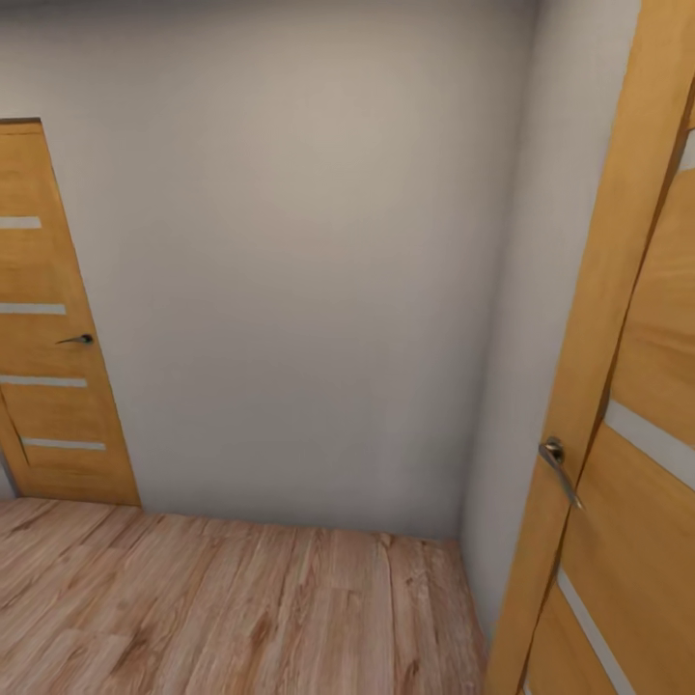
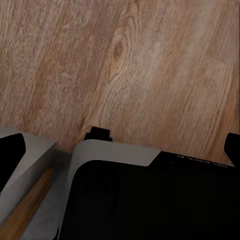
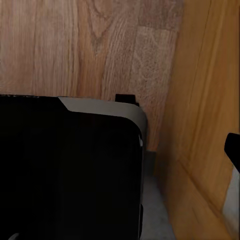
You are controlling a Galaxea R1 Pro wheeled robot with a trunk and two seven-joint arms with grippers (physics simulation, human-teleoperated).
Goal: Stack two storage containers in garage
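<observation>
The two storage containers are out of view, and so are the living room and the garage. I face a hallway corner with plain grey-white walls and light wood planks. In the left wrist view, my left gripper hangs over the planks and the robot's dark base, its black fingertips far apart at the picture's edges with nothing between them. In the right wrist view, my right gripper hangs beside the base. One fingertip shows at the edge, against an orange door.
A shut orange door with a dark handle stands at the far left. A second orange door with a metal lever handle is very close on the right, also seen as an orange door panel beside the base. Walls block the way ahead.
</observation>
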